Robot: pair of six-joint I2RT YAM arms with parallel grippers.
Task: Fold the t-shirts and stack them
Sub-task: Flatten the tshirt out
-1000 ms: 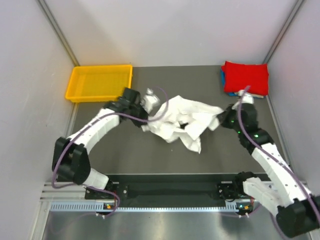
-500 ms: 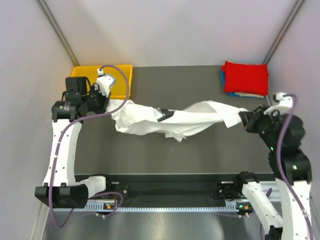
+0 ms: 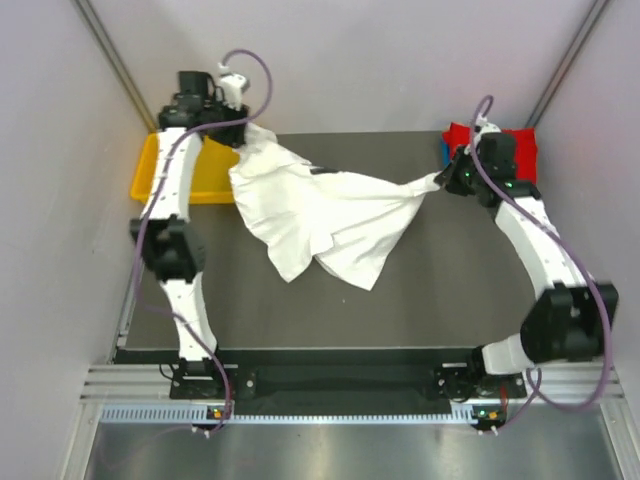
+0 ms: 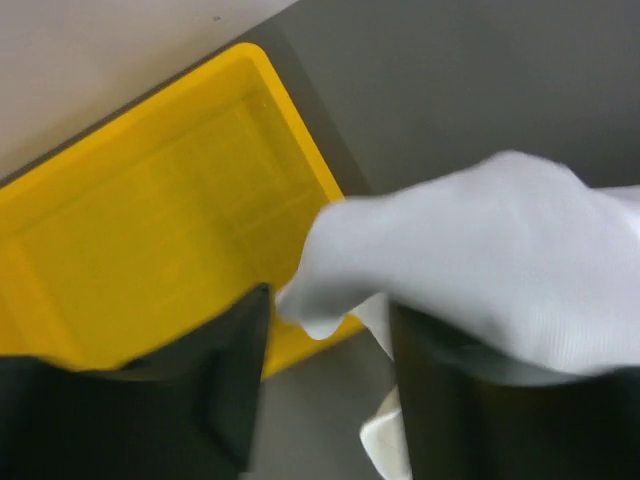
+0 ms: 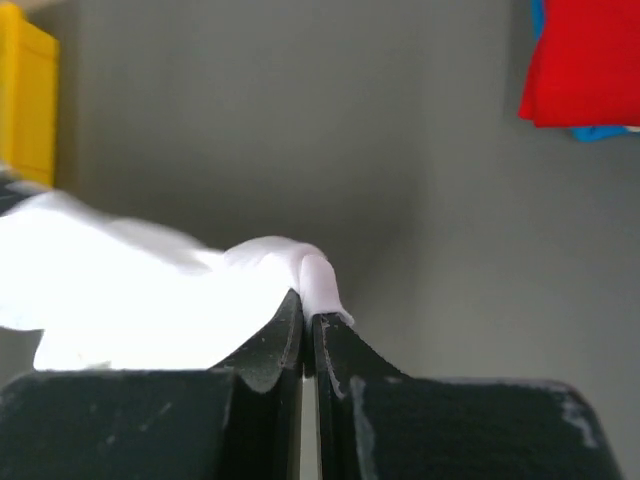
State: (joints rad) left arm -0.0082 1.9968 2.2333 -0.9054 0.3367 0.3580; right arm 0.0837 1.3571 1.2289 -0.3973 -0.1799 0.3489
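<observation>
Span of white shirt (image 3: 320, 215) between the two hands, long axis running left to right across the far half of the desk (image 3: 450, 300). Left end taken by the left hand (image 3: 238, 122), held high at the far left above the yellow tray (image 3: 150, 185); in the left wrist view, fingers (image 4: 225, 350) opening round a thick wad of cloth and letting it go, no longer bearing the hanging weight. Right end clamped in the right hand (image 3: 447, 180), jaws pressed tight on a thin fold in the right wrist view, just beside the folded stack at the far right: red shirt (image 3: 492, 155) on top, edge of a blue shirt (image 3: 446, 158) showing beneath.

Sags in the middle, lower part drooping toward the near side and apparently lying crumpled on the desk. Not yet flat, no fold begun.

Next move likely to turn on the left hand: letting its end drop, then taking a new hold on the shirt, while the right hand keeps its end. Each hand still at its own end. Risk, by judgement: bulky left grip liable to slip under tension.
</observation>
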